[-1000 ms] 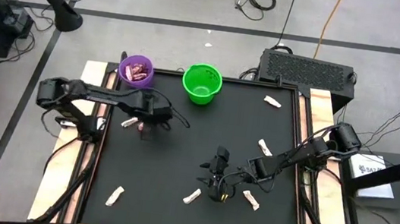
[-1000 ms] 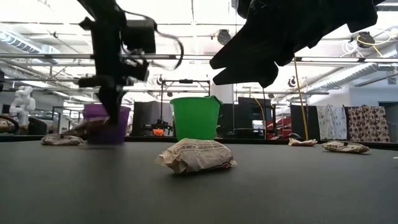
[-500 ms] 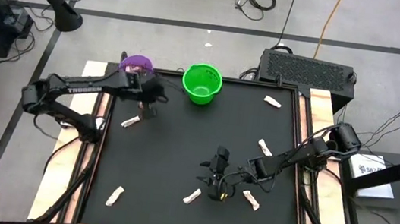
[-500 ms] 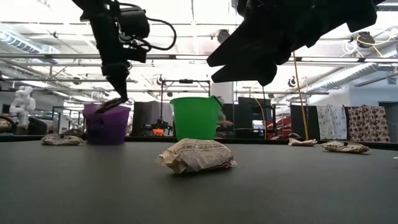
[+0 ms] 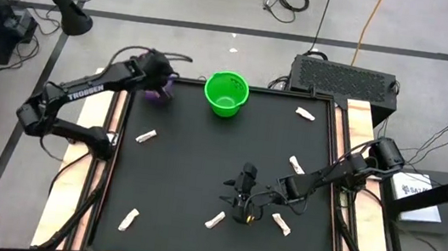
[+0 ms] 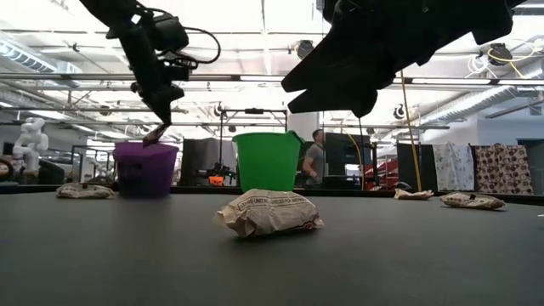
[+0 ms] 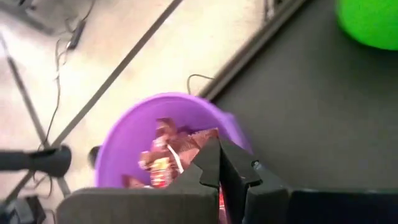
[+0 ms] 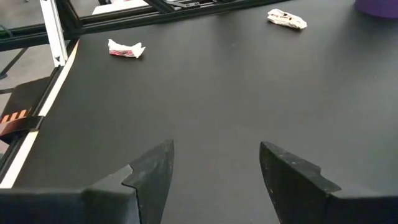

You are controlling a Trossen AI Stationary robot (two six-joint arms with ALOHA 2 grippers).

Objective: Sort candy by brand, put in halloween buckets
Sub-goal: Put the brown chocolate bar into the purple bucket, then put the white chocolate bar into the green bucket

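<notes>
One pink-red candy (image 6: 154, 134) is pinched in left pincer (image 6: 157, 132) above purple bucket (image 6: 145, 168).

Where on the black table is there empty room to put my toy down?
Free: the middle of the mat, between the green bucket and the right gripper. Also the patch right of the green bucket. Crowded: around that gripper, where several candies lie.

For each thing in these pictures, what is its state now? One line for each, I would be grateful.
Purple bucket: upright, holds pink-red candy.
Green bucket: upright, contents not visible.
Left tool: shut on a candy, above the purple bucket.
Right tool: open, empty, above the mat.
White-cream candies: lying scattered on the black mat, unsorted.
</notes>
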